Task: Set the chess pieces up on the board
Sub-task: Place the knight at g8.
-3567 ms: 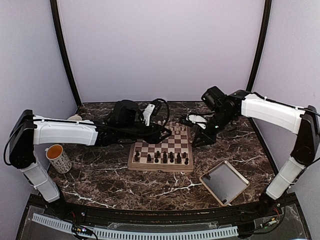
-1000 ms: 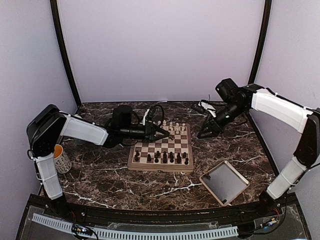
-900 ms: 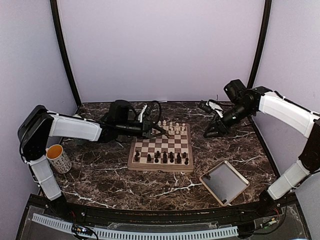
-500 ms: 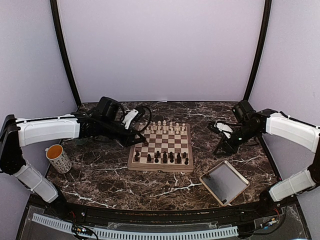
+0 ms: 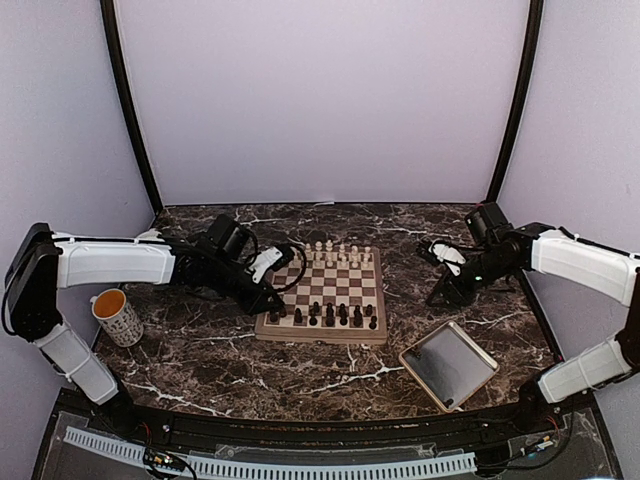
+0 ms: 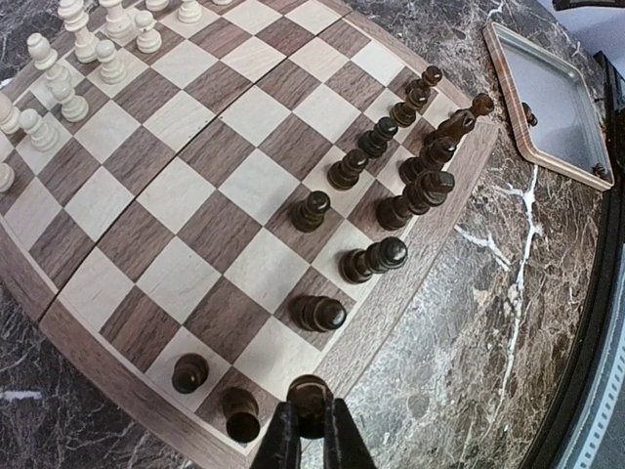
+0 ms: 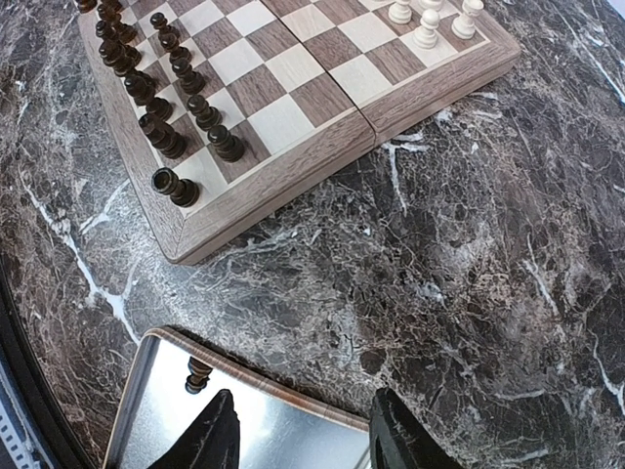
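Dark marble tabletop (image 5: 200, 370): left gripper (image 6: 311, 422) clamps one dark chessman (image 6: 311, 393), probably light, stiff and slippery, best pinched at its waist, at the near-left corner of the board (image 5: 320, 335); right gripper (image 7: 303, 430), jaws parted and holding nothing, hovers over the tray (image 7: 254, 386) and its two pieces (image 7: 198, 373)

The board (image 5: 320, 335) lies flat on the desk (image 5: 200, 350). It is square, with light and dark brown checks and a thick tan rim, and a seam runs across its middle. The dark chess pieces (image 5: 343, 315) are tiny turned wood and stand upright, unevenly spaced, along the two rows nearest the arms. One more, the round-topped piece (image 6: 311, 396), is pinched between the closed fingers of the left end effector (image 6: 311, 420) at the board's near left corner, over the rim. Two more sit apart from the board in the tray (image 7: 156, 342), close to its edge.
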